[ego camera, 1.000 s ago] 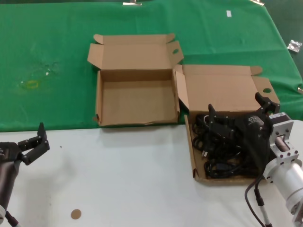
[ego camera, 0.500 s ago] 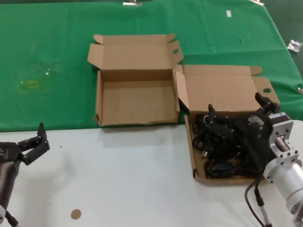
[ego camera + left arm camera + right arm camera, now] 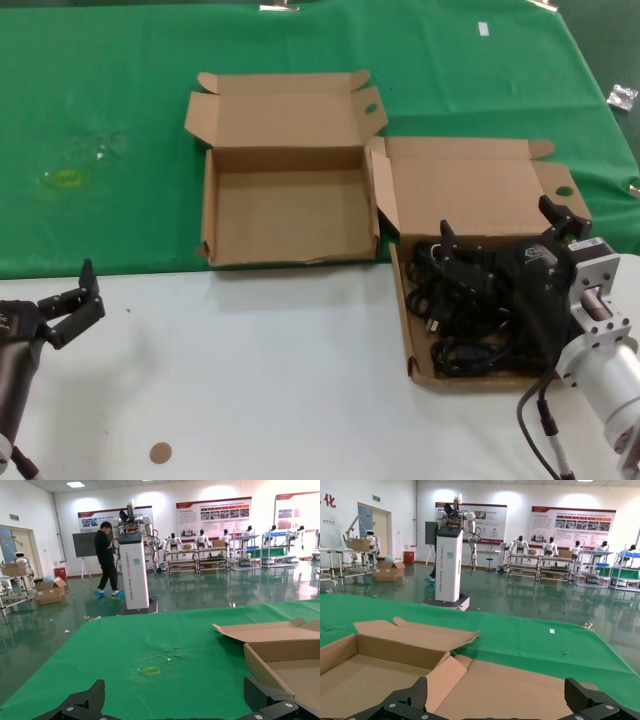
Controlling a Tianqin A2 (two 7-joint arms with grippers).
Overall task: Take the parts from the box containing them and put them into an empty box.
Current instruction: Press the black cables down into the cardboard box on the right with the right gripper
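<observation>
Hovering at about four o'clock in the head view, right gripper, black fingers spread wide apart, low over the tangle of black rubber-coated power cords, clamped on nothing as far as can be seen. Silver arm body trailing off toward five o'clock. Cords piled as looped bundles inside the squarer shallow brown cardboard box, filling its tray, plugs hard to pick out. Plain broad lid folded back toward twelve o'clock, one small holed ear at its two o'clock corner.

Parked at about eight o'clock well above the white tabletop, left gripper, black fingers apart, holding nothing, well apart from both boxes. Small round brown disc lying on the white surface near seven o'clock.

Sitting farther out, at about eleven o'clock, wider shallow brown cardboard box, tray bare inside, resting on the green cloth with its near edge at the cloth's border. Lid open toward twelve o'clock, angled ears at both corners, the right one holed. Right wall just beside the left lid flap of the cord box, nearly touching.

Showing in the left wrist view, fingertips apart, green cloth and the corner of the wider box beyond.
</observation>
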